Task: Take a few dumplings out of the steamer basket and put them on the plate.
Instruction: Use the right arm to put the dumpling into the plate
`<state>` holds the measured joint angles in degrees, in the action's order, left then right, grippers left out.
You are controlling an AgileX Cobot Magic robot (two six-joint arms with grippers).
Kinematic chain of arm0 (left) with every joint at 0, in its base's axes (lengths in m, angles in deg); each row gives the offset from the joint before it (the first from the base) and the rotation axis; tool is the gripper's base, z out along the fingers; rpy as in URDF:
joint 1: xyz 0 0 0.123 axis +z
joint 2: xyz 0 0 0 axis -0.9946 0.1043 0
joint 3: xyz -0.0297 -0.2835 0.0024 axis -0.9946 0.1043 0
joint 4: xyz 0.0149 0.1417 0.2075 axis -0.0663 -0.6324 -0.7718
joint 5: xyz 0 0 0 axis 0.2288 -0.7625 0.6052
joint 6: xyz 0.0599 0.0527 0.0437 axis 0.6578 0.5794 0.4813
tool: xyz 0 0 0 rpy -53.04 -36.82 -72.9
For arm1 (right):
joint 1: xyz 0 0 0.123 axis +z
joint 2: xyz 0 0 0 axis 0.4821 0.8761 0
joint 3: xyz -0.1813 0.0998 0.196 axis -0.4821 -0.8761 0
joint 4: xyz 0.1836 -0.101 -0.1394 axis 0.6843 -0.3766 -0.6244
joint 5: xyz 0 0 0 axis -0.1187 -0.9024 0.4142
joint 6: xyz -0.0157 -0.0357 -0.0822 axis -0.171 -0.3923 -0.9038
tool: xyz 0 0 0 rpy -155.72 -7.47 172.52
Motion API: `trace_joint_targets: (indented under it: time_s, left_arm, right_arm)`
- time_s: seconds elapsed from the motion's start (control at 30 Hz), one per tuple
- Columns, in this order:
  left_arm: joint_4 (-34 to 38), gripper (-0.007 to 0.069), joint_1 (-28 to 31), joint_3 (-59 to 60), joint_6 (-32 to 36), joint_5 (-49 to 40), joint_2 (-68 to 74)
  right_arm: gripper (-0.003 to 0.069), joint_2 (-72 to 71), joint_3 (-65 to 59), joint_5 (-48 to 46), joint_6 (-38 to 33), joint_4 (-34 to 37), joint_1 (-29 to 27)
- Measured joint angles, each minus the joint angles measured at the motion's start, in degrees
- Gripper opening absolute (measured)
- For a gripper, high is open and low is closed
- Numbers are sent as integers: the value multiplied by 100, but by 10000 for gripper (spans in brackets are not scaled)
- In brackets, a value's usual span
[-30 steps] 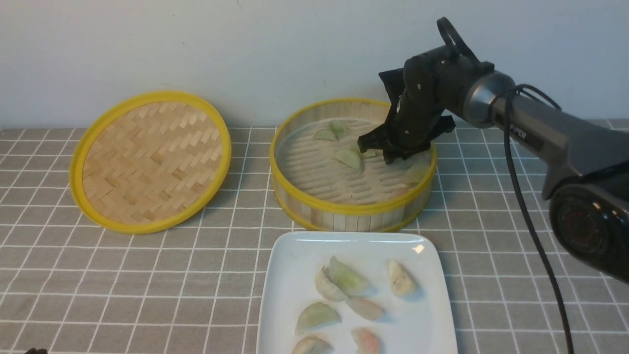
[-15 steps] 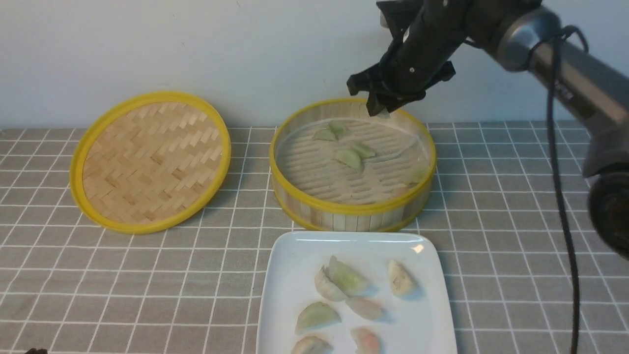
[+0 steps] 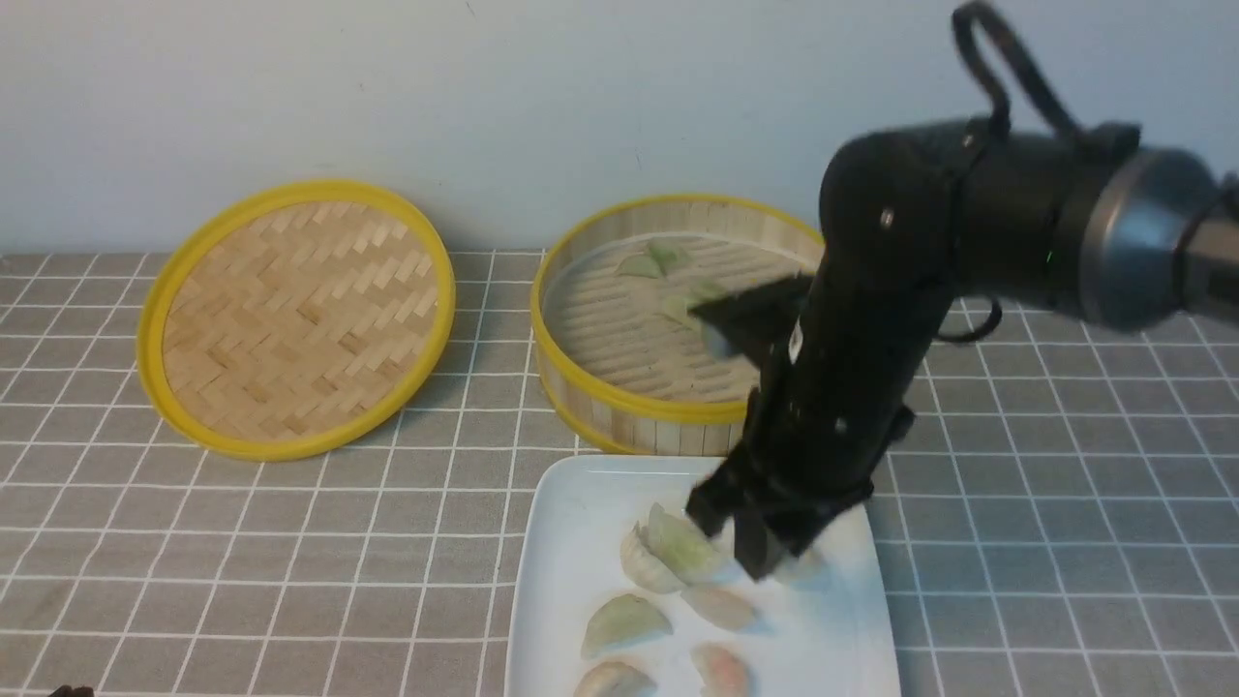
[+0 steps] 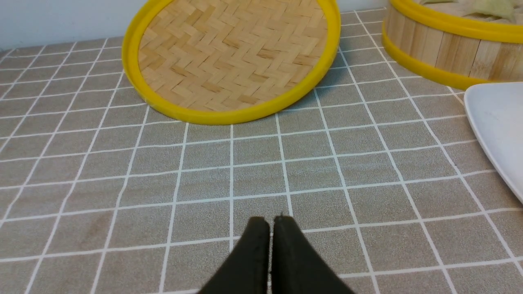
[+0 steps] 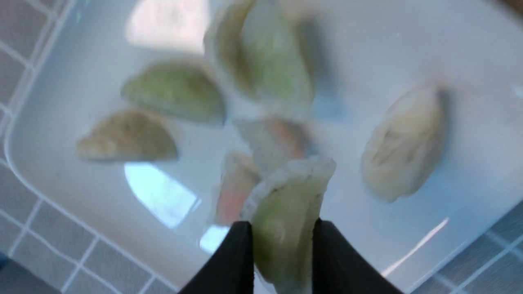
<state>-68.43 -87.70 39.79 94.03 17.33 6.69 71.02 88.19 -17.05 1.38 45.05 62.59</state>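
Swung from the steamer basket (image 3: 639, 407) to above our plate (image 3: 823, 649), our right gripper (image 5: 282, 241) pinching a green dumpling (image 5: 290, 216), other dumplings (image 3: 624, 624) lying on the plate, our left jaws pressed together.

Plate (image 3: 552, 581): one, near
Dumplings (image 3: 624, 622) on plate: seven
Dumplings in right gripper (image 5: 282, 232): one
Basket (image 3: 639, 402): one, far
Dumplings in basket: four in sight, part of the inside hidden behind the right arm (image 3: 871, 290)
Lid (image 3: 300, 319): one, far left
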Motion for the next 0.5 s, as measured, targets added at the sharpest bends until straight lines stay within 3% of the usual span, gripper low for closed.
trace_joint_targets:
  time_s: [0.33, 0.5]
  left_arm:
    - [0, -5, 0, 0, 0, 0, 0]
    - [0, -5, 0, 0, 0, 0, 0]
  right_arm:
    - [183, -4, -512, 374, 268, -155, 118]
    - [312, -4, -512, 374, 353, -178, 118]
